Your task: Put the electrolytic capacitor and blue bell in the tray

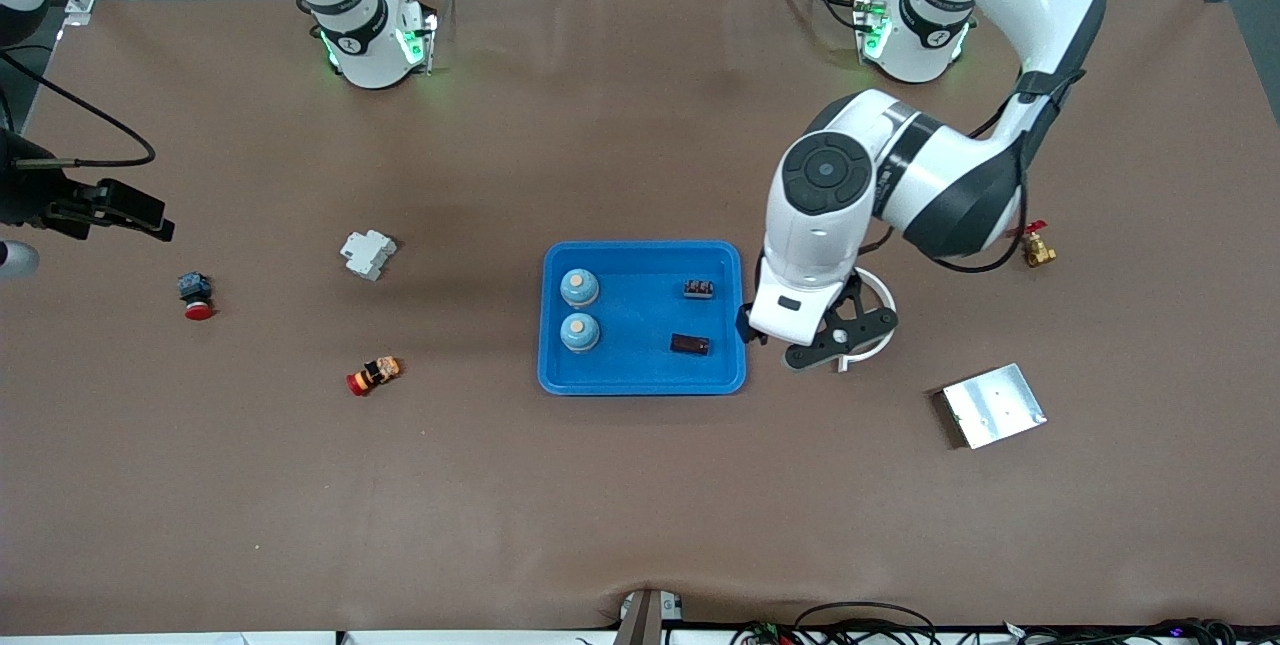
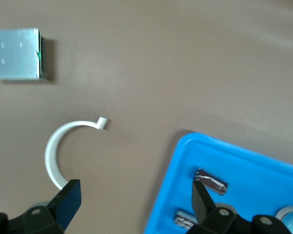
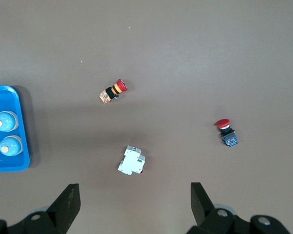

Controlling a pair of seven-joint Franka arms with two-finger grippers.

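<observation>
I lost part of the white ring (image 1: pixel 878 293) under my left arm; the right gripper (image 1: pixel 120 210) was cut off at nine o'clock.

A white curved plastic clip (image 1: pixel 878 297) lies on the brown table (image 1: pixel 640 485), toward the left arm's end. A flat silver metal plate (image 1: pixel 994 406) sits nearer the front camera than a small brass valve with a red handle (image 1: pixel 1036 247). Toward the right arm's end lie a white circuit breaker (image 1: pixel 368 254), a red emergency-stop button (image 1: pixel 195 294) and a red-and-yellow push button (image 1: pixel 374 374).
</observation>
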